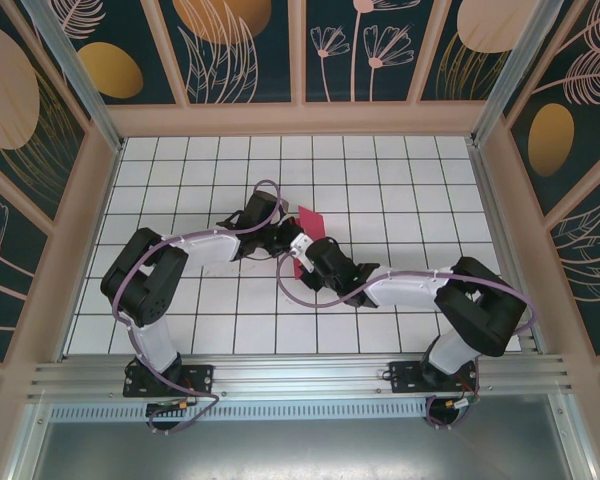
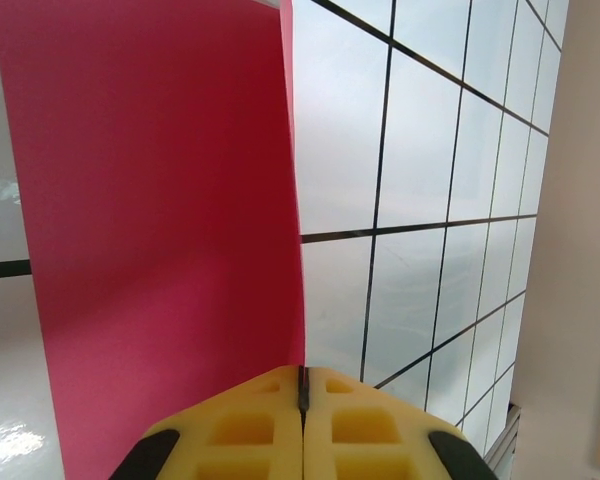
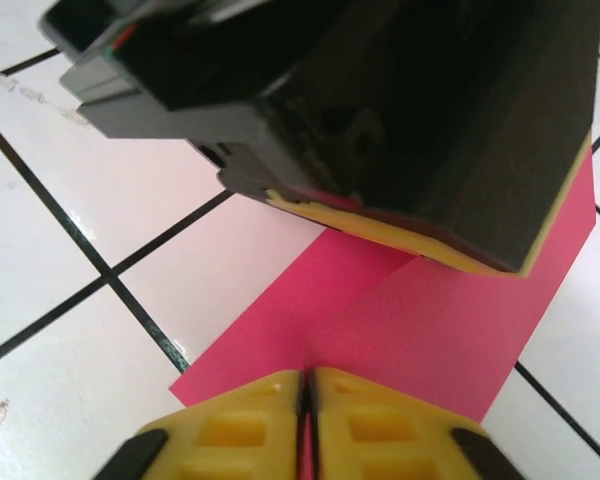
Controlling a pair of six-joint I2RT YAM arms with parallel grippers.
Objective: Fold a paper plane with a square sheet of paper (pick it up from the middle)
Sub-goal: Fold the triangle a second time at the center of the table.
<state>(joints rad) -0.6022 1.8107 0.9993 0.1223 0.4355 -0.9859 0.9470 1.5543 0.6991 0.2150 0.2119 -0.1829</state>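
Left jaws and right jaws both clamp the thin magenta-pink square sheet of paper (image 3: 430, 330); I could tear it pulling them apart

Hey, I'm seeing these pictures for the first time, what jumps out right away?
The magenta-pink sheet of paper stands out against the white gridded table, held near the table's middle where the two arms meet. The left end effector and the right end effector are both shut on it, the paper running into each closed seam. Dark walls with large leaf and flower patterns frame the scene.
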